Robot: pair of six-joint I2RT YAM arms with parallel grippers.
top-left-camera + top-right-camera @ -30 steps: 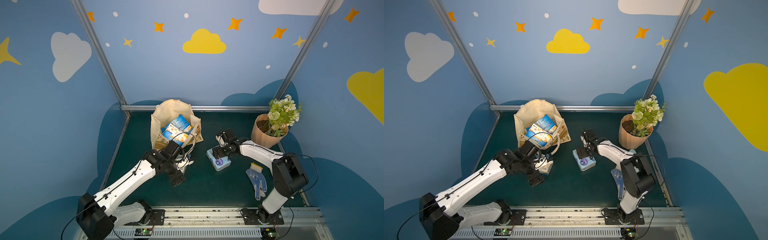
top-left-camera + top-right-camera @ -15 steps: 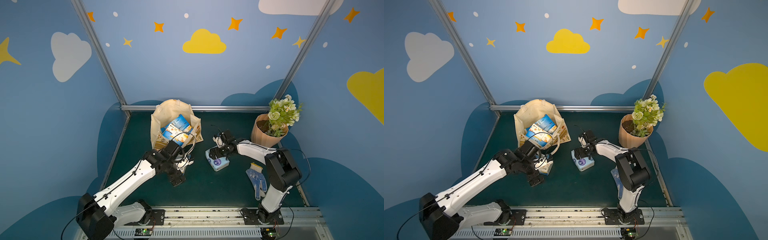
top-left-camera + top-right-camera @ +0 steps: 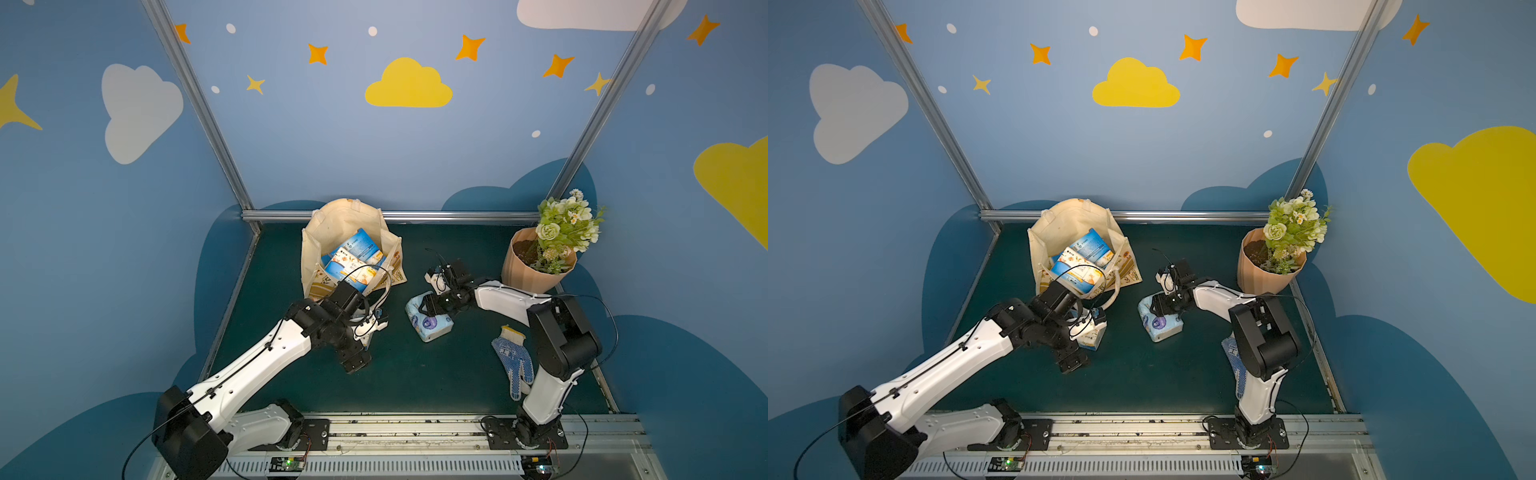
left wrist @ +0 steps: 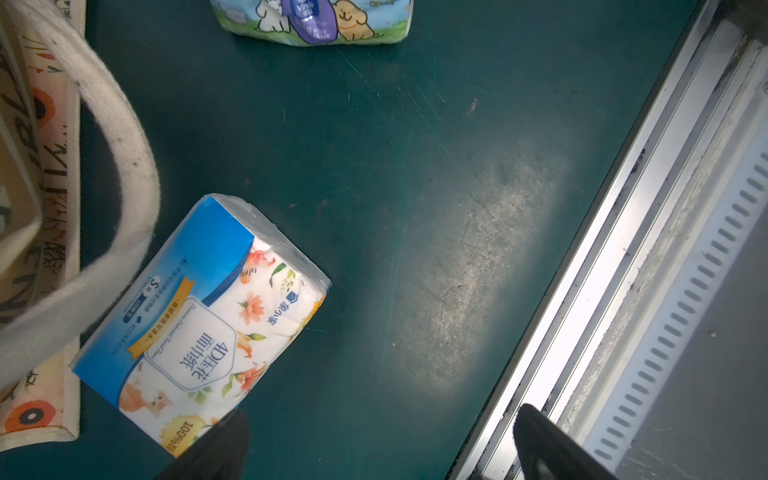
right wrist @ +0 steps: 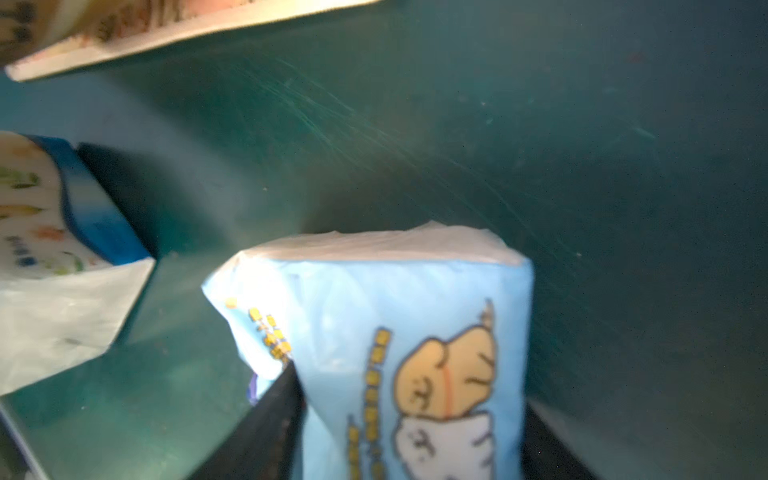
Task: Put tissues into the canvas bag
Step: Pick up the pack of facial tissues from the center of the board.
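**Right wrist view: right claw (image 5: 411, 411) clamped on the pale blue pack (image 5: 395, 311)**

Both top views show a dark green mat (image 3: 415, 382) covering the floor of the cell. The canvas bag (image 3: 332, 224) stands open at the back of the mat, left of centre. Several blue-and-white tissue packs (image 3: 353, 257) are piled inside it. A peach flower pot (image 3: 536, 278) sits in the back right corner.

The pale blue pack (image 3: 430, 324) is outside the bag, on the mat between bag and pot. The right claw (image 3: 428, 305) has a finger on each side of it. The wrapper buckles inward where one finger (image 5: 286, 390) presses, so the claw is clamped on this pack.

A floral pack (image 4: 208, 311) lies on the mat just in front of the bag, with one end under the bag's rope handle (image 4: 124, 166). The left claw (image 4: 374, 436) hangs over it with fingers wide apart and grips nothing. One fingertip (image 4: 220, 436) overlaps the pack's corner.

A blue-dotted white glove (image 3: 513, 361) lies flat beside the right arm's lower link.
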